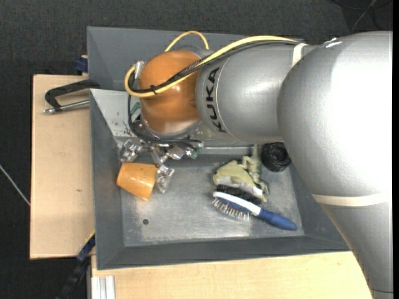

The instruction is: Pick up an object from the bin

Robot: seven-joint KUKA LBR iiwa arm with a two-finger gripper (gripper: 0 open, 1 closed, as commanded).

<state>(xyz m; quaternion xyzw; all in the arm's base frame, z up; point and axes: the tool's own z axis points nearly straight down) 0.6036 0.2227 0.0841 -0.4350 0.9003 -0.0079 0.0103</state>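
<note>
Your pincer is hanging spread over the bin; the orange cup is lying on its side just below-left, seemingly touching it.

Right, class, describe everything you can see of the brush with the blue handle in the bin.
The brush has a white, plastic-looking head with thin metal pins along its near side and dark bristles on its far side, and a slim blue handle. It lies flat on the grey floor of the bin, in the near right part, with the handle slanting towards the near right corner. A crumpled pale yellowish thing lies just behind the head and seems to touch it.
</note>
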